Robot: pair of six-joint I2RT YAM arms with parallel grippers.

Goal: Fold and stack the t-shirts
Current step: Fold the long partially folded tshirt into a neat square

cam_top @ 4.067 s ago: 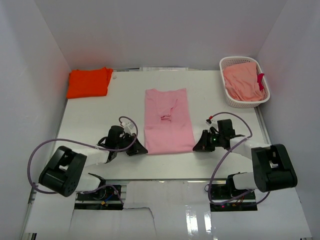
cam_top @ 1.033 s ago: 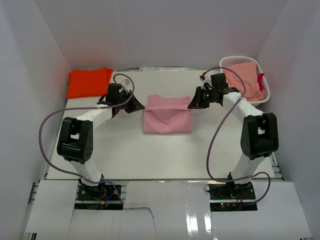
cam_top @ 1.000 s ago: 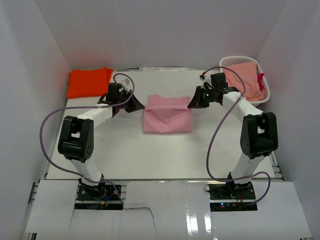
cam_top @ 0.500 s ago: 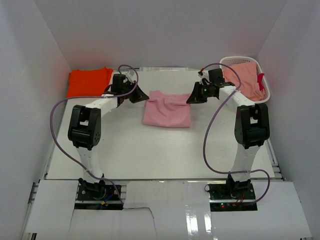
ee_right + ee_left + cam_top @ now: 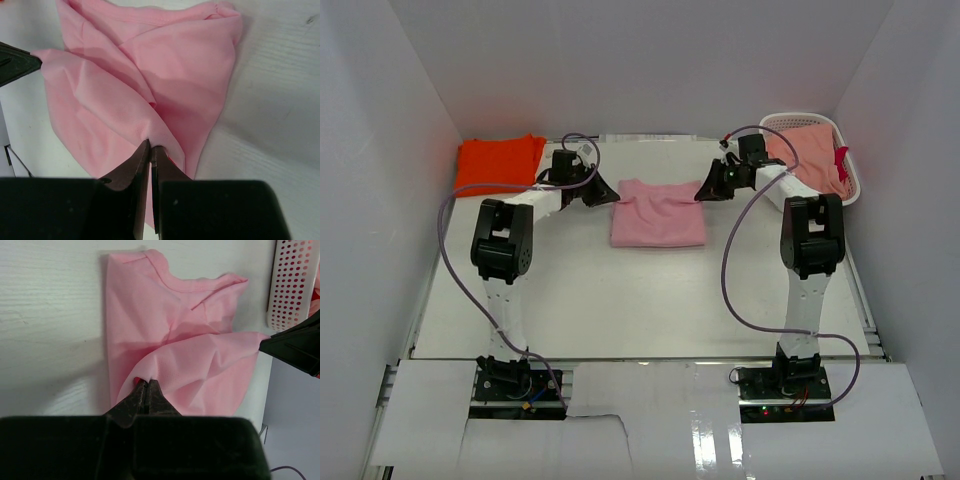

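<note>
The light pink t-shirt lies folded over at the table's far middle. My left gripper is shut on its far left corner, seen in the left wrist view. My right gripper is shut on its far right corner, seen in the right wrist view. Both hold the top layer stretched between them over the lower layer. The bright orange t-shirt lies folded at the far left corner, away from both grippers.
A white lattice basket with salmon cloth stands at the far right, close behind my right arm. White walls enclose the table on three sides. Bare table lies in front of the shirt.
Both grippers carried the shirt's near edge up and over toward the back, folding it in half. In the last half second they moved a little farther back and the shirt shifted slightly right.
</note>
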